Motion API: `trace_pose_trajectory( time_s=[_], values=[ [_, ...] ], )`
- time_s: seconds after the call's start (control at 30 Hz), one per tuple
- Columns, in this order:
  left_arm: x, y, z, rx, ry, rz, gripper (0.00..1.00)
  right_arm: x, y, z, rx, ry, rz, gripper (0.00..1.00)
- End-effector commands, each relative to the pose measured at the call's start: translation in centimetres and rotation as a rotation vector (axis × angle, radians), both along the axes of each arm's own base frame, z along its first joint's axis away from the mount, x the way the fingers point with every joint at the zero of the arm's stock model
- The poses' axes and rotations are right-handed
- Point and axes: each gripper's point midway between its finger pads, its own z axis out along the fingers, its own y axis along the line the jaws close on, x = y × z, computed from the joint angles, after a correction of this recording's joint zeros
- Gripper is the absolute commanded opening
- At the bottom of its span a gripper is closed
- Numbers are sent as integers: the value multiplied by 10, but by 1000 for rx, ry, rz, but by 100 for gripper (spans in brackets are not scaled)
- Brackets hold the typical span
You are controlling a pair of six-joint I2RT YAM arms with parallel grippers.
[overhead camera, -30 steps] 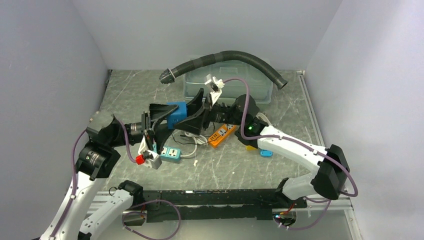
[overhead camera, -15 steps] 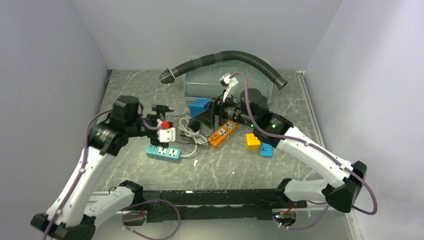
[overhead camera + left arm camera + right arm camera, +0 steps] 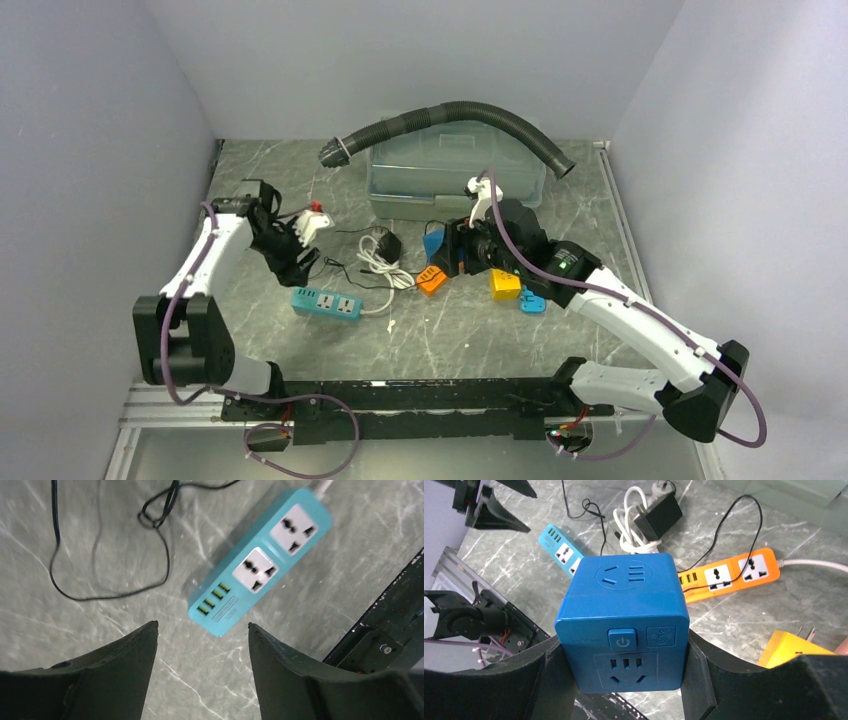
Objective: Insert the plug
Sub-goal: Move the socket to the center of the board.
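Observation:
My right gripper [image 3: 447,250] is shut on a blue cube socket [image 3: 621,625] and holds it above the table, its power button and one socket face toward the camera. In the top view the blue cube socket [image 3: 433,243] sits just above the orange power strip [image 3: 432,280]. A black adapter plug [image 3: 658,515] with a coiled white cable lies on the table beyond it, also seen in the top view [image 3: 385,245]. My left gripper [image 3: 202,630] is open and empty above a teal power strip [image 3: 260,562], at the left of the table [image 3: 295,262].
A yellow cube plug [image 3: 504,284] and a small blue piece [image 3: 532,303] lie by my right arm. A clear plastic box [image 3: 455,175] and a black corrugated hose [image 3: 450,113] are at the back. Thin black wire loops lie near the teal strip [image 3: 327,303]. A black rail [image 3: 420,395] runs along the front.
My left arm pulled away from the blue cube and swung back to the left. My right gripper carried the cube to the right and lowered it near the orange strip.

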Motion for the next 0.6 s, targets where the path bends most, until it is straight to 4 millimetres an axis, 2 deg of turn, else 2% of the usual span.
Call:
trace_pose_trajectory(
  time_s=[0.0,0.17,0.3,0.43,0.57],
  values=[
    [-2,28,-13,-6,113,140,68,1,5,-1,35,37,-25,0],
    [8,66,-39,92,19,181,57,-2,17,-8,40,75,9,0],
    [14,74,-52,110,-17,184,51,-4,24,-9,34,77,20,0],
    [21,88,-79,188,-72,172,48,-6,31,-13,20,87,18,0],
    [28,87,-90,173,-94,187,46,-15,43,-23,9,101,43,0]
  ],
)
